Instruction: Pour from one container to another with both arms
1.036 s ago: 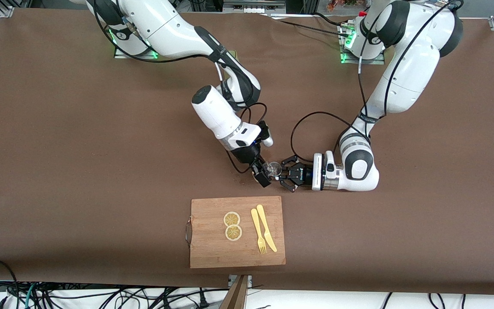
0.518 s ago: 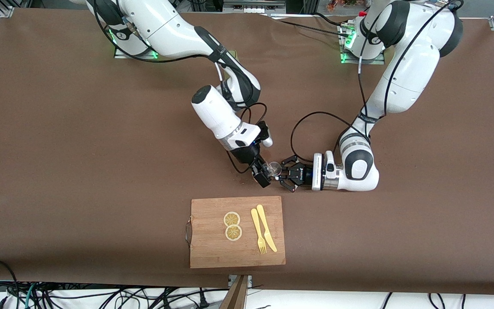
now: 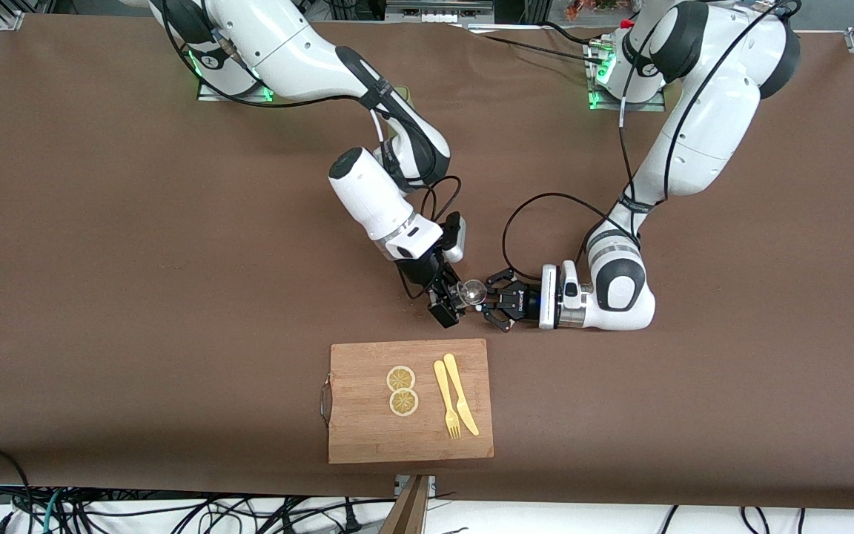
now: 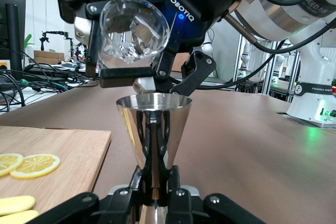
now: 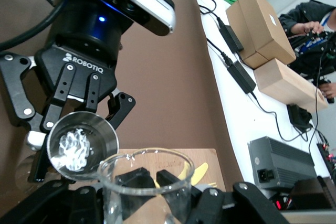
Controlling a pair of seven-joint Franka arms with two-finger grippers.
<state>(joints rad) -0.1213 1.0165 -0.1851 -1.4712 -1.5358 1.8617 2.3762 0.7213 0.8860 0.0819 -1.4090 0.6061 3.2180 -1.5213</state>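
My right gripper (image 3: 446, 304) is shut on a clear glass beaker (image 3: 461, 292) and holds it tilted. The beaker's mouth (image 4: 134, 30) hangs just above the rim of a shiny metal jigger (image 4: 153, 124). My left gripper (image 3: 488, 302) is shut on the jigger's narrow waist and keeps it upright, low over the brown table between the arms. In the right wrist view the beaker (image 5: 144, 182) sits between my own fingers. The jigger (image 5: 81, 148) lies beside its lip, with something clear and glinting inside.
A wooden cutting board (image 3: 368, 430) lies nearer the front camera than the grippers. It carries two lemon slices (image 3: 402, 389) and a yellow plastic fork and knife (image 3: 455, 404). Its corner (image 4: 52, 150) shows beside the jigger. Black cables trail from both wrists.
My right wrist has turned and shifted slightly toward the right arm's end, tipping the beaker further over the jigger. The left arm has stayed still.
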